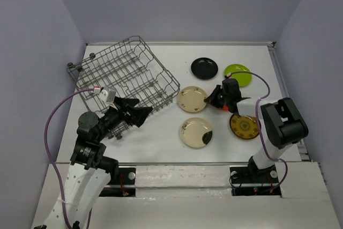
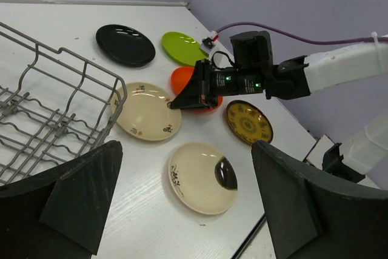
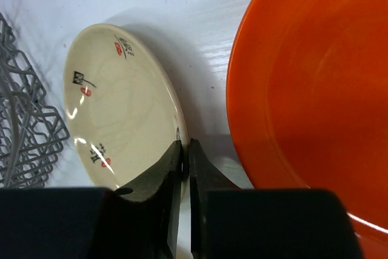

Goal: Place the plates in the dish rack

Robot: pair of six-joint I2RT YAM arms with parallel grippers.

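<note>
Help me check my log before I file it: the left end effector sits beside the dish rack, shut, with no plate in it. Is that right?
Not quite. The left end effector is open, not shut: the left wrist view shows it spread wide. The rest holds: it sits beside the dish rack and holds no plate.

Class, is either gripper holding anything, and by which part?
Nothing is held. Left gripper open and empty; right gripper shut, tips at the rim of a cream plate.

The dish rack (image 1: 126,76) sits upper left on the table (image 1: 161,151). To its right, the rear-left plate (image 1: 204,68) and rear-right plate (image 1: 237,74) lie side by side. The rackside plate (image 1: 192,98) lies just off the rack's right corner, with the front plate (image 1: 195,132) before it. The front-right plate (image 1: 244,126) lies further right, and the middle plate (image 2: 180,78) lies among them.
</note>
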